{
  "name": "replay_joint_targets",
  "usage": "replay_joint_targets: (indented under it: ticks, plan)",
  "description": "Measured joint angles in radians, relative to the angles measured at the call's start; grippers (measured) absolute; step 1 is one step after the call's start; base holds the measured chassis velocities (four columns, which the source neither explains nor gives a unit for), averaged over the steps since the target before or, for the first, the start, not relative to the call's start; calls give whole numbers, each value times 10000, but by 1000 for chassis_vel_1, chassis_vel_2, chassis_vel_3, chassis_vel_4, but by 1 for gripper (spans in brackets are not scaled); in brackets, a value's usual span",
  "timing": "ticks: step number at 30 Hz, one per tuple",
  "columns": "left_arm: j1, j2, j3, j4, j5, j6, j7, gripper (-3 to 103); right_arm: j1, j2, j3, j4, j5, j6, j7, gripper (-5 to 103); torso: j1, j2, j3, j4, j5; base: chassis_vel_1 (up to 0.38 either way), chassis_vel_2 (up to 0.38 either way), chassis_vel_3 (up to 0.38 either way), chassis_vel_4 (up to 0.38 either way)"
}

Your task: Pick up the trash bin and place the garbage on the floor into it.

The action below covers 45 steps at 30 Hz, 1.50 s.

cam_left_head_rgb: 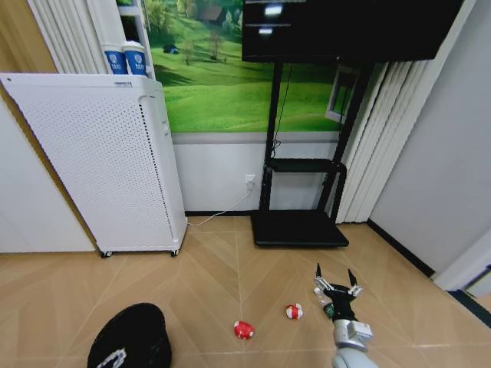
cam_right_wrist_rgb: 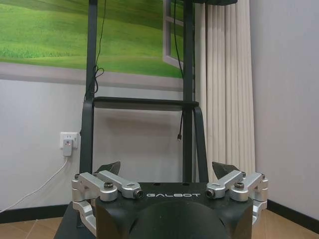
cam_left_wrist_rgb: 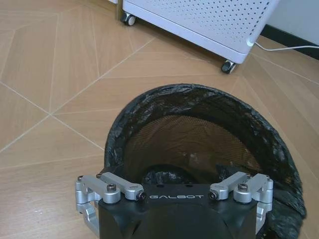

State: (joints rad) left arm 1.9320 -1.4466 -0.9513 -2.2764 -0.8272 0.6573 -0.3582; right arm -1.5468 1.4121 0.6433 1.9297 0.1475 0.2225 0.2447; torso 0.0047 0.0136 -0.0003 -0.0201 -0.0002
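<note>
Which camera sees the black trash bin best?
The left wrist view: the trash bin is close, its open mouth and mesh inside plain. The head view catches it at the picture's bottom edge. The right wrist view faces the wall.

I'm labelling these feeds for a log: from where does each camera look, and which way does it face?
Head view: high on the robot, facing forward and down at the floor; right gripper open low right.
Left wrist view: on the left arm, looking into the trash bin; left gripper at it.
Right wrist view: on the right arm, level, facing the black stand.
Shared: head and left wrist views show the bin.
</note>
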Motion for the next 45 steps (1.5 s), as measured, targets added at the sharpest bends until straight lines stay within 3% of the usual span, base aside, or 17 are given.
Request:
replay_joint_targets:
  ticks: [14,24,33,45]
  plan:
    - [217,216,-420,-891,-489,-9,134,100,8,73,27,-285,68,-20,46,100,1,8,0,0,2,0,0,0,0]
    - [1268,-270,-631,-1283,-641,-21,148,100,215,72,0,-401,138,-124,92,100,2,12,0,4,2,0,0,0,0]
    - [1685,-350,-937,-698,-154,-510,763,100,272,51,-22,-454,157,-181,117,100,2,14,0,3,2,0,0,0,0]
    - [342,-203,-615,1193,406,-777,910,101,189,-32,59,-326,395,-294,206,100,3,14,1,6,2,0,0,0,0]
